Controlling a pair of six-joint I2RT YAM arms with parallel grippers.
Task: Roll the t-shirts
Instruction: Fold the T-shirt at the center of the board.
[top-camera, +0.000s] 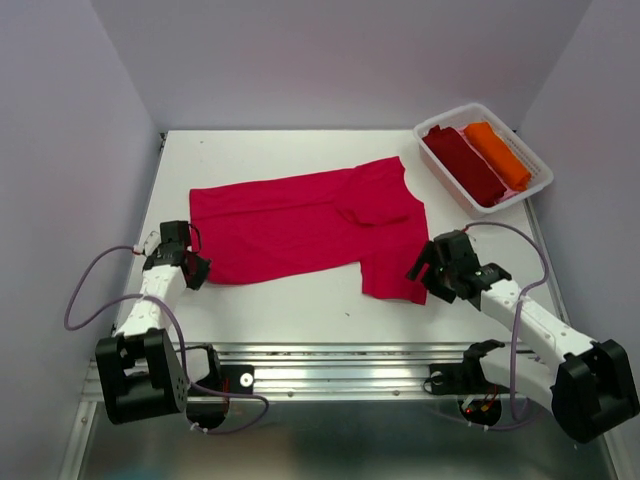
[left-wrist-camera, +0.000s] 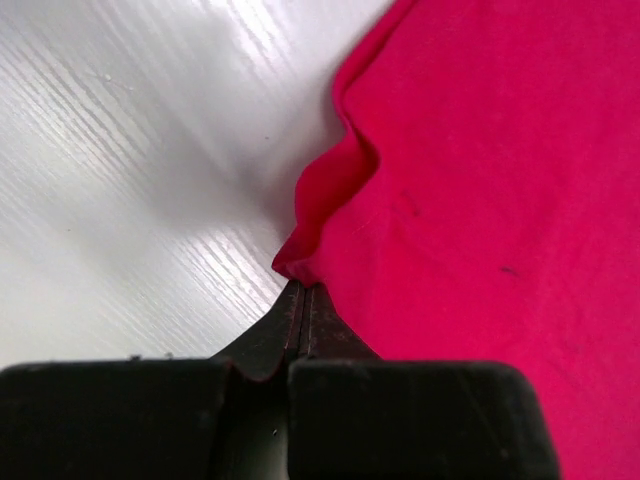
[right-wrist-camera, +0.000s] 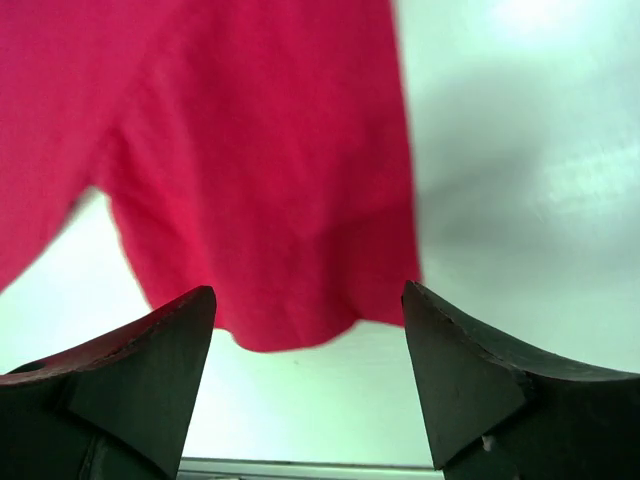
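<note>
Lies flat on the table (top-camera: 300, 315): crimson t-shirt (top-camera: 290, 225), long axis left to right, spanning both arms. Clamps its near-left hem corner in the closed left gripper (left-wrist-camera: 303, 297). Holds the right gripper (right-wrist-camera: 310, 310) wide apart (gripping nothing) just short of the near-right sleeve.

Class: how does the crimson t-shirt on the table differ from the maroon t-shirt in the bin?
The crimson t-shirt lies spread on the table; the maroon t-shirt sits rolled in the bin. Crimson is brighter, maroon darker. The left gripper pinches the crimson's corner; no gripper holds the maroon. Both are plain cloth.
</note>
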